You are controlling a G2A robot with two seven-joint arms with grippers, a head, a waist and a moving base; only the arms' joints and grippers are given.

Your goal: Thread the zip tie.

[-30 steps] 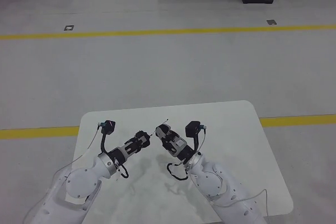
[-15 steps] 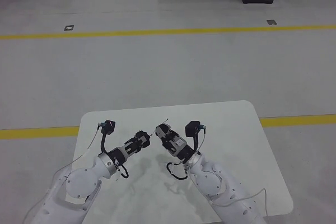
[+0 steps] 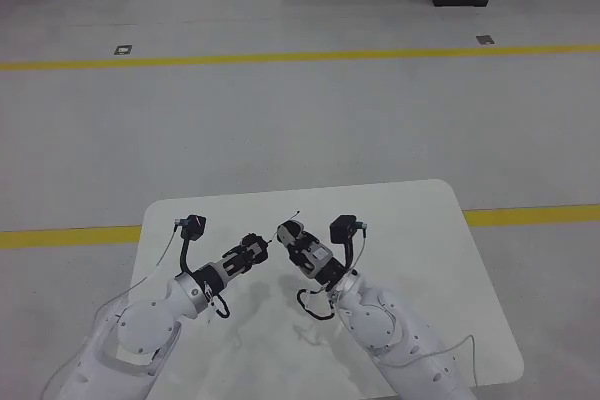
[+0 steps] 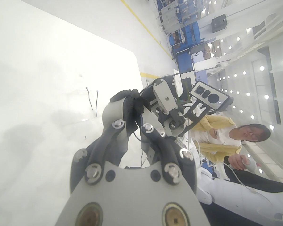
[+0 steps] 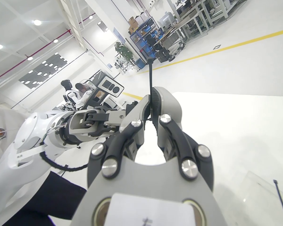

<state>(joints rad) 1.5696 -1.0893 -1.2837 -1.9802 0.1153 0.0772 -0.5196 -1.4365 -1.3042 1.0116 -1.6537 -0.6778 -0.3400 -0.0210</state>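
Now R gripper [image 5: 151,109] pinches the zip tie [image 5: 151,78] above the table [image 3: 420,210], head end poking past its tips; L gripper [image 4: 132,99] just beside, tips pressed together, on what I can't tell. Risk: strap flexes or twists, tail misses head slot.

White rounded table [image 3: 420,215] on grey floor [image 3: 280,130]; yellow line [image 3: 280,57] beyond.
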